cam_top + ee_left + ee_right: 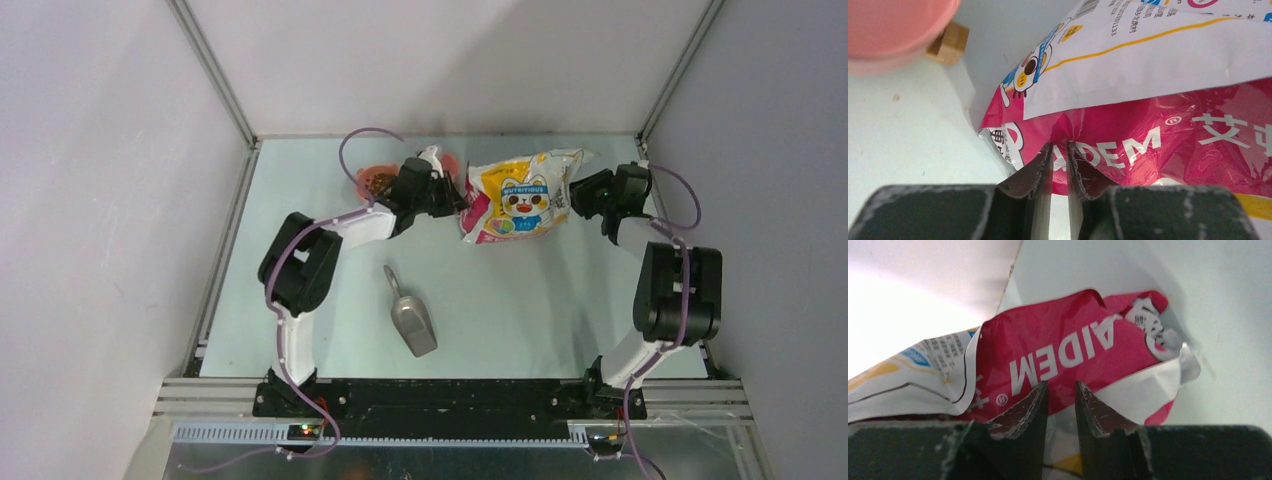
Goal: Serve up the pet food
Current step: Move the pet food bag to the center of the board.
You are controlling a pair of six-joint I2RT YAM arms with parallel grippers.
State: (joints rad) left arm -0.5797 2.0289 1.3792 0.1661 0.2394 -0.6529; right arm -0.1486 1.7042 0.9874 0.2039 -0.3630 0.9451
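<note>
Loose pet food (381,183) sits in the pink bowl (893,30); more, we judge, fills the limp, slippery bag (520,198), best held by its ends. The left hand seems to pinch one; the right hand is part open, its grip unclear.

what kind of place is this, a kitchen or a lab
Probably a lab robot cell: blank panel walls on aluminium framing, two arms bolted to a table, plus a pet food bag and scoop.
</note>
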